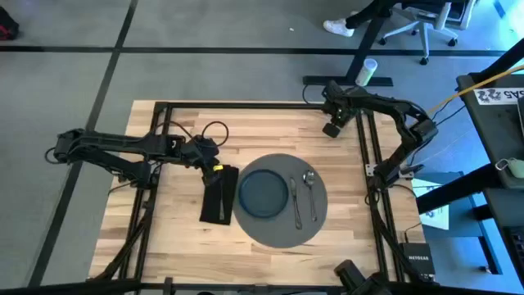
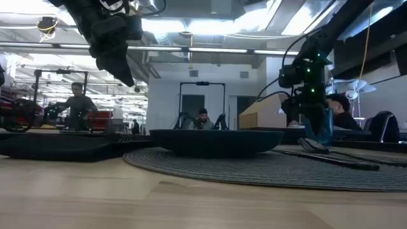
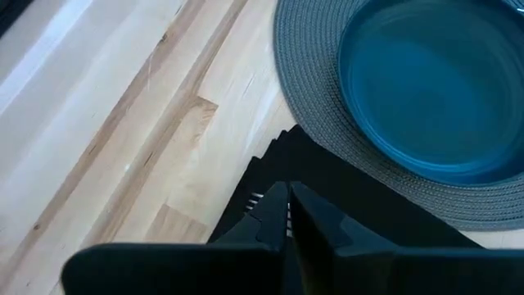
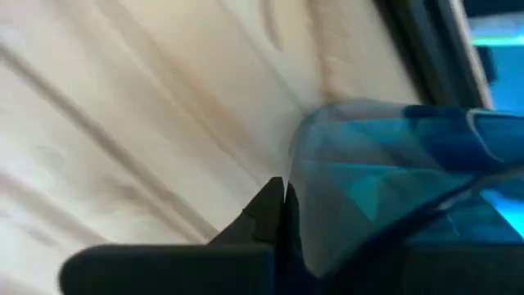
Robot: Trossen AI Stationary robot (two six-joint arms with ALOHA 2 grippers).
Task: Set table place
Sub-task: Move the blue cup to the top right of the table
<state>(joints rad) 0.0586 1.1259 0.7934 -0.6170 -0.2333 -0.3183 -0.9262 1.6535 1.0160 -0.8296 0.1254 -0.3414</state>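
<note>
Right claw (image 4: 282,197) clamped on cup (image 4: 393,176) near surface's (image 1: 180,246) far right edge; left claw (image 3: 288,201) clenched empty over fork on napkin (image 1: 219,195). Risk: thin rim grip, cup could slip.

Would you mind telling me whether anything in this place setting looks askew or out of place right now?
Mostly tidy: the plate sits on the placemat with the knife and spoon beside it. The black napkin lies slightly tilted off the mat's left edge, and the teal cup is in the right gripper, away from the setting.
</note>
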